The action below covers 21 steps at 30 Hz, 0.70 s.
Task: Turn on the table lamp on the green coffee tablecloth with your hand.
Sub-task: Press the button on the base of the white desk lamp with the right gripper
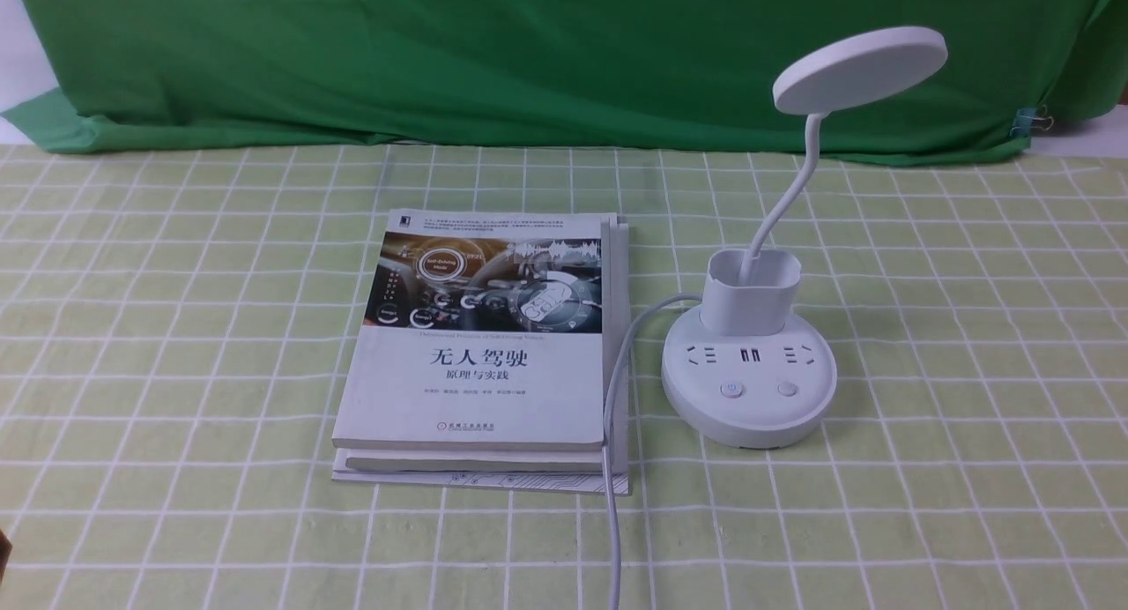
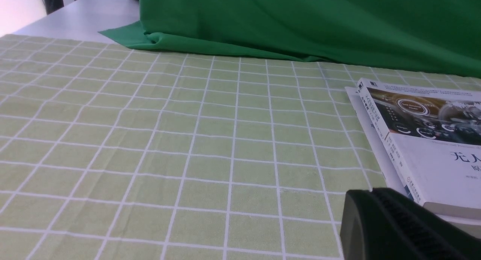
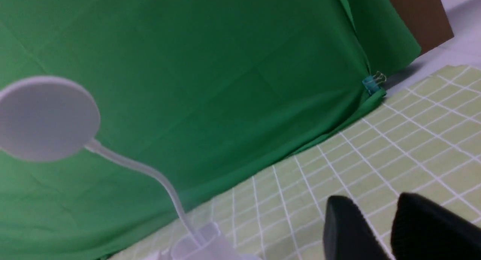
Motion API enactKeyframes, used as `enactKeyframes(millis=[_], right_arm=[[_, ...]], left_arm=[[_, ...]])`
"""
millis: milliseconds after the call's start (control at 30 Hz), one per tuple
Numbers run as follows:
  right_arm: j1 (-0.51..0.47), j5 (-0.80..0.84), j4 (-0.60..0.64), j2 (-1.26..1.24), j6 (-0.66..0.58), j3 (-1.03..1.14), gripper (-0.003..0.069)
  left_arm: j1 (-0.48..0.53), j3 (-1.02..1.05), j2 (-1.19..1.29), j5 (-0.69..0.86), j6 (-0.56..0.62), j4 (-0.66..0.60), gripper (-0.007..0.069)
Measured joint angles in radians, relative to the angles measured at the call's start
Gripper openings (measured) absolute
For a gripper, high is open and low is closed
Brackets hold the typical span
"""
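Note:
The white table lamp (image 1: 747,390) stands on the green coffee tablecloth (image 1: 176,328), right of centre, its disc head (image 1: 859,68) raised on a bent neck and unlit. Two buttons (image 1: 731,389) sit on the front of its round base. Neither arm shows in the front view. In the right wrist view the lamp (image 3: 47,117) is blurred and some way off, and my right gripper (image 3: 375,201), the hand, is open over bare tablecloth (image 3: 413,139) with nothing between its fingers. My left gripper (image 2: 370,194) is shut and empty, low over the tablecloth (image 2: 150,139).
Stacked books (image 1: 489,354) lie just left of the lamp and show beside my left gripper as books (image 2: 424,139). The lamp's white cord (image 1: 617,398) runs along their right edge to the front. A dark green backdrop (image 1: 529,55) with a binder clip (image 1: 1031,121) closes the back.

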Motion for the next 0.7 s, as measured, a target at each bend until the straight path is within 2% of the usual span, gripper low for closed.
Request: enactKeyframes(millis=[100,167,233,267,467,500,700], right_arm=[[0.001,-0.003,0.001,0.0,0.012,0.0,0.0199],[0.015,0.061,0.002,0.015,-0.008,-0.02,0.012],[0.031,0.127,0.003,0.057,-0.056,-0.077,0.0071],[0.063,0.237,0.003,0.156,-0.142,-0.175,0.0041],[0.136,0.565,-0.011,0.531,-0.352,-0.472,0.0038],[0.148,0.645,-0.023,0.686,-0.397,-0.558,0.0038],[0.188,0.704,-0.033,1.045,-0.483,-0.727,0.0031]], left_arm=[[0.0,0.0,0.0,0.0,0.0,0.0,0.0003],[0.0,0.0,0.0,0.0,0.0,0.0,0.0003],[0.0,0.0,0.0,0.0,0.0,0.0,0.0003],[0.0,0.0,0.0,0.0,0.0,0.0,0.0003],[0.0,0.0,0.0,0.0,0.0,0.0,0.0003],[0.0,0.0,0.0,0.0,0.0,0.0,0.0003],[0.0,0.0,0.0,0.0,0.0,0.0,0.0003]])
